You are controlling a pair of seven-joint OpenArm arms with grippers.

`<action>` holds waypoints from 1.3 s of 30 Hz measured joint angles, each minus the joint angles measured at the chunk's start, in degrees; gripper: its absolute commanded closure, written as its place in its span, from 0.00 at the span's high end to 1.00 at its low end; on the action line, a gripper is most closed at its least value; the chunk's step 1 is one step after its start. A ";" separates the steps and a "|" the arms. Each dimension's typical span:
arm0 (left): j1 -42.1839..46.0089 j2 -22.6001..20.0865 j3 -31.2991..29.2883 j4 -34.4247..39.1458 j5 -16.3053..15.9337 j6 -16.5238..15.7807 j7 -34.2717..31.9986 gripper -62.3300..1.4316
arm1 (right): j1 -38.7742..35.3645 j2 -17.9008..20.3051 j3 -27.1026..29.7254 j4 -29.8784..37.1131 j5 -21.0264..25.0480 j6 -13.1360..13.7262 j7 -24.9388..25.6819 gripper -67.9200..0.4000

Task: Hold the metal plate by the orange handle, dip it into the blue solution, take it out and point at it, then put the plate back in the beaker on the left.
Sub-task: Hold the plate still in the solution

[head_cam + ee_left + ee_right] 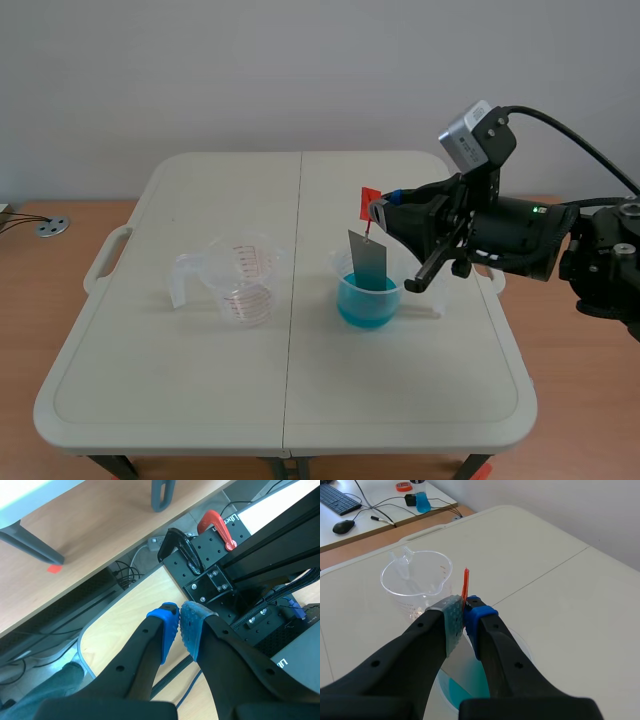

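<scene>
My right gripper [378,212] is shut on the orange handle [369,203] of the grey metal plate [367,262]. The plate hangs upright, its lower end down in the beaker of blue solution [367,300] right of the table's middle. In the right wrist view the handle [466,582] sticks up between the pads of the gripper [464,612], with the blue liquid [465,687] under the fingers. The empty clear beaker [240,280] stands to the left, also ahead of the right gripper [417,580]. My left gripper [179,625] is shut on nothing, off the table and facing the floor.
The white folding table [150,400] has a seam down its middle. A desk with a keyboard [340,499] and mouse [343,526] lies beyond the table's left side. Under the left gripper are a black mount with a red clamp [217,525] and cables.
</scene>
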 measured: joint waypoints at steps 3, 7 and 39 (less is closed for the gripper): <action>0.00 0.00 0.00 0.00 0.00 0.00 0.00 0.13 | 0.00 0.00 0.00 0.00 0.00 0.00 0.00 0.02; 0.00 0.00 0.00 0.00 0.00 0.00 0.00 0.13 | 0.00 0.00 0.00 0.00 0.00 0.00 0.00 0.02; 0.00 0.00 0.00 0.00 0.00 0.00 0.00 0.13 | 0.00 1.25 1.07 4.09 0.92 0.00 0.39 0.02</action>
